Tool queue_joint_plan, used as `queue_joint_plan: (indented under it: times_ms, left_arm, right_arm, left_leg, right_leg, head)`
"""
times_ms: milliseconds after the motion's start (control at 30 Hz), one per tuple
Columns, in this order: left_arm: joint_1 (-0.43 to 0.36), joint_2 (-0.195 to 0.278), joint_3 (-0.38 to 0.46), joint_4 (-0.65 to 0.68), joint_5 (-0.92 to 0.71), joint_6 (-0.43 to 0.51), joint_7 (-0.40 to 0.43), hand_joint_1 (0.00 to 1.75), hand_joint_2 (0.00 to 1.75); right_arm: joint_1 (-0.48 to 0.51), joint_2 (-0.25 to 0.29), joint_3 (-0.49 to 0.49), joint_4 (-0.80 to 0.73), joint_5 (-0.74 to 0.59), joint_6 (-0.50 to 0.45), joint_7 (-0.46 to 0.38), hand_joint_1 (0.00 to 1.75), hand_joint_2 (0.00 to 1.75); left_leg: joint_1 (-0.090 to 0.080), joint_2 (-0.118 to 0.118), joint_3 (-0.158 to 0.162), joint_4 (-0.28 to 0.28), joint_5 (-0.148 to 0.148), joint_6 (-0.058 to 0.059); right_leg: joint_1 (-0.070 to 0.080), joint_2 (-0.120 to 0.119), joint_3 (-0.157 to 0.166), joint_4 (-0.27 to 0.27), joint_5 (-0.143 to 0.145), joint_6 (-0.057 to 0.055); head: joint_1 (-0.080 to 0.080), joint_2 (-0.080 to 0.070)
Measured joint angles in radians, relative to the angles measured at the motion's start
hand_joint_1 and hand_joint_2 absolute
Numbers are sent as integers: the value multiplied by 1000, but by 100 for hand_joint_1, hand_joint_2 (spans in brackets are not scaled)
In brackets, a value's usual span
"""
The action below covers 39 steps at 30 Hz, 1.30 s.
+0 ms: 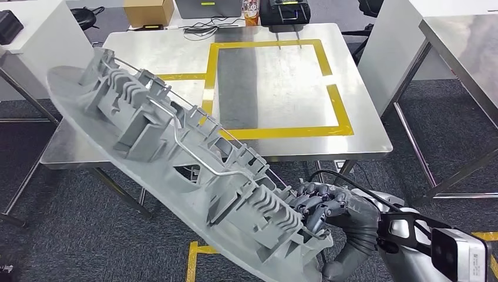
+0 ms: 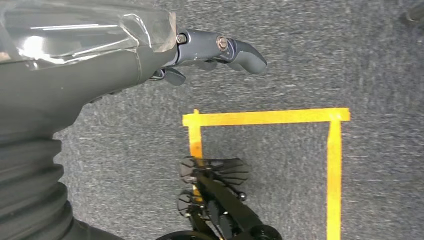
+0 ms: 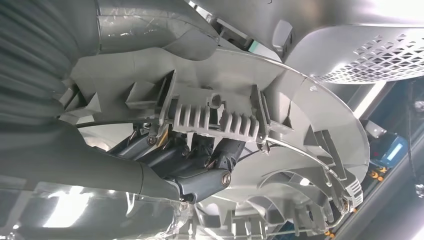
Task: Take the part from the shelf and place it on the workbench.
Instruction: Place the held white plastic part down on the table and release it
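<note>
A long grey ribbed plastic part with a thin metal rod along it is held in the air, tilted, from the upper left down to the lower right. My right hand grips its lower end, fingers curled over the ribbed rim. Close up, the right hand's fingers wrap the part near a comb-like rib block. The part's far end hangs over the near left corner of the steel workbench. My left hand hangs over grey carpet with nothing in it, fingers apart.
A yellow tape outline marks the workbench top. Another steel table stands at the right, a white table at the left. A cardboard box and dark devices lie beyond the bench. Yellow floor tape frames the carpet.
</note>
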Motion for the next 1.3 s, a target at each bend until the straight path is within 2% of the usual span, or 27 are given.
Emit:
queue_joint_plan:
  times_ms: [67, 100, 133, 167, 267, 300, 367, 433, 500, 533, 567, 600, 633, 667, 700, 733, 800, 867, 933, 967, 1000, 1033, 1100, 1133, 1167, 1233, 1300]
  left_arm:
    - [1, 1, 0, -2, -1, 1, 0, 0, 175]
    - [1, 1, 1, -4, -1, 0, 0, 0, 175]
    - [2, 2, 1, -7, -1, 0, -1, 0, 175]
    - [3, 3, 1, -10, -2, 0, -1, 0, 175]
    - [5, 6, 0, -15, -2, 0, -3, 0, 175]
    - [5, 6, 0, -16, -2, 0, -3, 0, 175]
    - [4, 3, 0, -16, -3, 2, -5, 0, 175]
    - [4, 0, 1, -16, -5, 4, -6, 0, 175]
    - [4, -2, 0, -16, -5, 8, -7, 0, 175]
    - [4, -2, 0, -16, -6, 9, -8, 0, 175]
    - [5, -3, 0, -16, -6, 10, -9, 0, 175]
    - [5, -2, 0, -16, -6, 10, -10, 0, 175]
    - [6, -2, 0, -16, -7, 9, -12, 0, 175]
    - [7, -1, 0, -16, -7, 9, -14, 0, 175]
    - [7, 0, 0, -16, -8, 9, -16, 0, 175]
    - [7, 0, 0, -16, -8, 9, -18, 0, 175]
    - [4, 0, 0, -16, -8, 7, -20, 0, 175]
    - [2, 0, 1, -16, -7, 3, -21, 0, 175]
    - [1, 0, 1, -16, -7, 0, -22, 0, 175]
    - [1, 0, 1, -16, -7, -2, -23, 0, 175]
    - [1, -1, 1, -16, -7, -4, -23, 0, 175]
    - [1, 0, 1, -16, -7, -6, -23, 0, 175]
    - [1, 1, 1, -17, -7, -6, -24, 0, 175]
    - [1, 1, 1, -17, -7, -6, -24, 0, 175]
    - [0, 1, 1, -18, -7, -6, -24, 0, 175]
    - [1, 2, 1, -20, -6, -6, -25, 0, 175]
    - [1, 2, 1, -22, -6, -7, -27, 0, 175]
  right_arm:
    - [0, 1, 0, -1, 0, 0, 0, 161, 175]
    - [-1, 2, 0, -2, 0, 1, 0, 161, 175]
    - [-1, 4, 0, -4, 0, 1, 0, 161, 175]
    - [-1, 5, -1, -5, -1, 1, 0, 161, 175]
    - [1, 8, -2, -8, -1, 2, 1, 161, 175]
    - [0, 8, -3, -8, -1, 2, 2, 161, 175]
    - [0, 8, -3, -8, -1, 3, 3, 161, 175]
    - [3, 8, -3, -7, -1, 3, 5, 161, 175]
    - [5, 7, -3, -7, 0, 3, 8, 161, 175]
    - [6, 6, -3, -7, 0, 3, 11, 161, 175]
    - [7, 6, -3, -7, 0, 3, 13, 161, 175]
    - [9, 6, -3, -7, 0, 3, 15, 161, 175]
    - [10, 6, -3, -7, 0, 3, 16, 161, 175]
    - [10, 7, -3, -9, -1, 3, 17, 161, 175]
    - [10, 8, -3, -11, -1, 3, 18, 161, 175]
    - [8, 8, -4, -13, -2, 2, 20, 161, 175]
    - [4, 9, -5, -18, -3, 2, 24, 161, 175]
    - [2, 10, -5, -23, -7, 2, 25, 161, 175]
    - [1, 11, -5, -25, -11, 2, 26, 161, 175]
    - [1, 11, -5, -25, -12, 2, 26, 161, 175]
    - [2, 11, -5, -25, -12, 2, 27, 161, 175]
    - [2, 11, -5, -25, -13, 2, 28, 161, 175]
    - [1, 11, -5, -29, -13, 2, 30, 161, 175]
    - [1, 11, -6, -30, -14, 2, 30, 161, 175]
    - [0, 11, -6, -32, -14, 2, 30, 161, 175]
    - [-1, 12, -7, -33, -15, 1, 31, 161, 175]
    - [-1, 11, -9, -37, -14, 1, 33, 161, 175]
  left_leg:
    - [-6, 0, 36, -136, 107, 18]
    - [-12, 1, 63, -201, 142, 32]
    - [-19, 2, 84, -248, 158, 45]
    - [-25, 3, 97, -272, 155, 56]
    - [-28, 3, 135, -310, 133, 73]
    - [-25, 1, 153, -323, 129, 76]
    - [-20, -2, 183, -340, 118, 78]
    - [-17, -7, 207, -343, 96, 75]
    - [-15, -13, 239, -343, 68, 67]
    - [-12, -16, 256, -342, 54, 61]
    - [-10, -18, 274, -340, 38, 55]
    - [-11, -20, 290, -335, 20, 48]
    - [-12, -20, 299, -330, 3, 41]
    - [-13, -19, 305, -323, -11, 34]
    - [-15, -17, 309, -316, -21, 29]
    - [-14, -15, 304, -304, -24, 25]
    - [-9, -10, 277, -246, -17, 18]
    - [-4, -5, 209, -137, -37, 7]
    - [0, -2, 125, -30, -93, -3]
    - [1, -1, 94, -6, -107, -4]
    - [1, 0, 78, -12, -94, -2]
    - [1, 0, 80, -51, -57, 2]
    - [-4, 0, 116, -181, 45, 19]
    - [-9, 1, 132, -235, 73, 28]
    - [-13, 1, 145, -267, 87, 36]
    - [-20, 1, 152, -284, 84, 45]
    - [-15, 0, 168, -303, 93, 51]
  right_leg:
    - [2, 0, 33, -4, -25, 2]
    - [5, 0, 46, -8, -36, 5]
    - [4, 1, 54, -13, -45, 8]
    - [3, 1, 63, -19, -48, 13]
    - [1, 0, 71, 2, -27, 43]
    - [1, -1, 48, 42, -15, 49]
    - [1, 0, -33, 162, -14, 43]
    - [0, 0, -120, 247, -72, 32]
    - [-6, 0, -162, 231, -128, 36]
    - [-10, -1, -165, 186, -121, 50]
    - [-16, -3, -163, 125, -82, 72]
    - [-20, -10, -156, 67, -14, 95]
    - [-22, -15, -147, 26, 46, 102]
    - [-22, -19, -141, 5, 94, 96]
    - [-19, -20, -136, 3, 116, 79]
    - [-18, -16, -130, 6, 112, 55]
    - [-19, -10, -119, 7, 102, 33]
    - [-18, -6, -105, 5, 88, 18]
    - [-14, -4, -91, 5, 73, 11]
    - [-12, -2, -84, 5, 66, 10]
    - [-9, 0, -75, 5, 59, 9]
    - [-7, 1, -64, 5, 52, 10]
    - [-3, 2, -43, 4, 39, 11]
    - [-1, 2, -37, 2, 34, 13]
    - [-1, 3, -34, 0, 31, 16]
    - [-1, 3, -33, -6, 27, 25]
    - [1, 1, -34, -1, 19, 32]
  head:
    - [0, 0]
    - [3, 0]
    - [5, 0]
    - [6, 0]
    - [5, 0]
    - [5, 0]
    - [8, 0]
    - [8, 0]
    - [8, 0]
    - [9, 0]
    - [9, 0]
    - [10, 0]
    - [11, 0]
    - [11, 0]
    - [11, 0]
    - [10, 0]
    - [8, 0]
    - [8, 0]
    - [7, 0]
    - [7, 0]
    - [7, 0]
    - [7, 0]
    - [8, 0]
    - [9, 0]
    - [9, 0]
    - [9, 0]
    - [10, 0]
